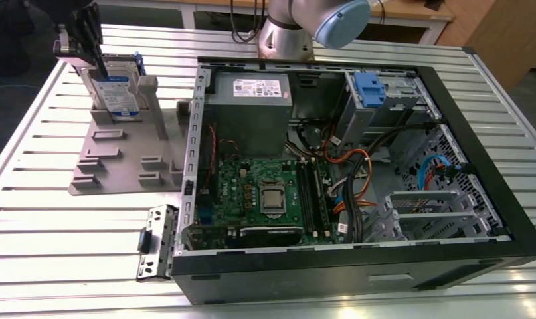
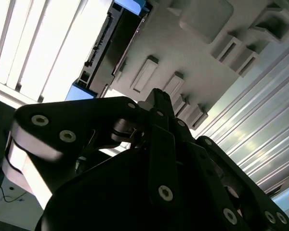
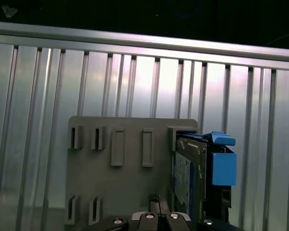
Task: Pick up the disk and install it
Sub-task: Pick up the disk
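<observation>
Exterior view — gripper (image 1: 94, 65) hangs beside the disk (image 1: 119, 93) — upright in grey holder (image 1: 117, 156).

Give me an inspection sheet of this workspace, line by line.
Surface: slatted metal table.
Job's things: disk standing upright in a slot of the grey holder; open computer case beside the holder.
Clutter: loose metal bracket lying on the table at the case's corner.
Grippers: gripper above the holder, beside the disk, apart from it in both wrist views.
Cables: orange wires and blue wires inside the case.
Surroundings: arm base behind the case; wooden furniture beyond.
</observation>
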